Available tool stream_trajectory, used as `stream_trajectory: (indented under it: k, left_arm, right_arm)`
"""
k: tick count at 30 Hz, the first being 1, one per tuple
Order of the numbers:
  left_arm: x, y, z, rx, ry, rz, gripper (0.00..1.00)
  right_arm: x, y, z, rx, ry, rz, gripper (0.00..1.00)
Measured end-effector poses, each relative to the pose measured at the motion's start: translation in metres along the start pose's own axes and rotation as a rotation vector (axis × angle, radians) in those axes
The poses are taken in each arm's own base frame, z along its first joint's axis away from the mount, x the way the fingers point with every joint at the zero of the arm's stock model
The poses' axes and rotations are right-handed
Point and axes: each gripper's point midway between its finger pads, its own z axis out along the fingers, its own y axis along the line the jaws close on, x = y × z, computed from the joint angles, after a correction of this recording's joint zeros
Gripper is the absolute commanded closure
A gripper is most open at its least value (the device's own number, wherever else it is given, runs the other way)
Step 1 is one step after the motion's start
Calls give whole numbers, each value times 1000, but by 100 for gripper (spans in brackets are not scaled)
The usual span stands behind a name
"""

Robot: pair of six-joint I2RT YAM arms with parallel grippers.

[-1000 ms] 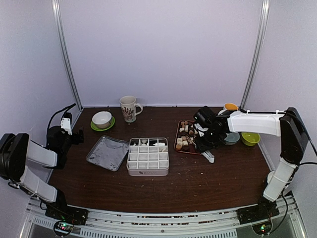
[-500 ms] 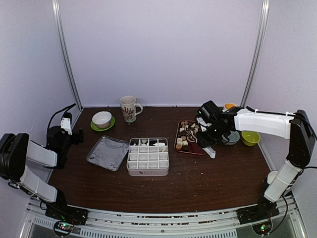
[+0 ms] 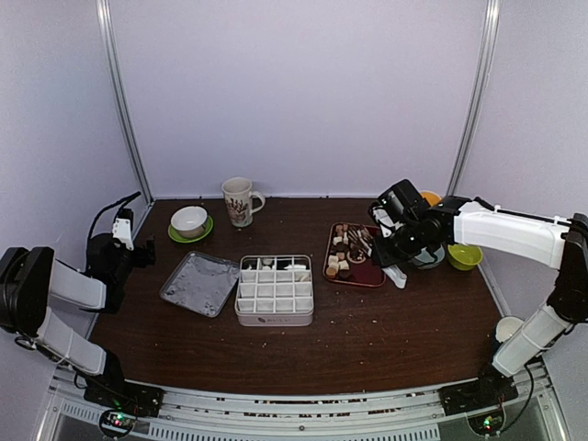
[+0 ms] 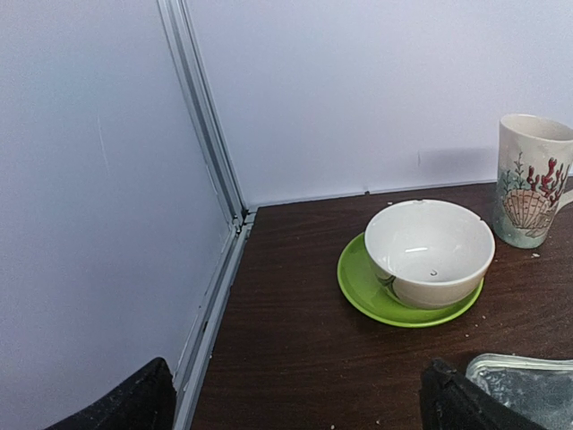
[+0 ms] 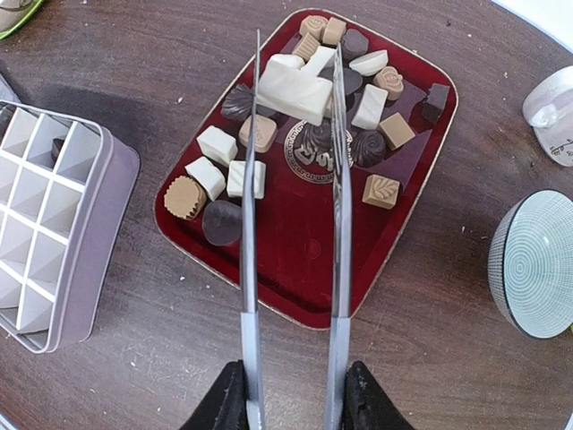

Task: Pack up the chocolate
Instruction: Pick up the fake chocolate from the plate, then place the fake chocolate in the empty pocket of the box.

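Several chocolate pieces (image 5: 260, 134), dark, tan and white, lie on a red tray (image 5: 304, 242), also seen from above (image 3: 367, 273). My right gripper (image 5: 291, 399) is shut on a pair of tongs (image 5: 249, 269) at the tray's right edge. The two tong arms reach out over the tray. Between their tips sits one white chocolate block (image 5: 295, 90), pinched and held above the other pieces. The white divided box (image 3: 274, 289) stands left of the tray, with a few pieces in its back cells. My left gripper (image 4: 295, 412) is open over bare table at the far left.
The box's metal lid (image 3: 199, 283) lies left of the box. A white bowl on a green saucer (image 3: 189, 220) and a shell mug (image 3: 239, 200) stand at the back left. A patterned bowl (image 5: 537, 264), a green bowl (image 3: 465, 256) and an orange cup (image 3: 427, 197) crowd the tray's right side.
My right arm has lifted, taking the tongs with it. The tongs have been squeezed slightly narrower. The left arm has not moved.
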Motion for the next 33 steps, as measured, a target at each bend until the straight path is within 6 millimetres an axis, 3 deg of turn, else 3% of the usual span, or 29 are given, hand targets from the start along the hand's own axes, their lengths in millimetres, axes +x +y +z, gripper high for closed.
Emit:
stream_trajectory:
  k: [11, 20, 28, 33]
  left_arm:
    - [0, 0, 0, 0, 0, 0, 2]
    - [0, 0, 0, 0, 0, 0, 2]
    - [0, 0, 0, 0, 0, 0, 2]
    - [0, 0, 0, 0, 0, 0, 2]
  right_arm:
    - [-11, -1, -29, -23, -76, 9, 75]
    - [-10, 11, -47, -120, -106, -15, 75]
    - [-7, 18, -48, -163, -97, -34, 76]
    - [1, 11, -33, -108, -48, -36, 78]
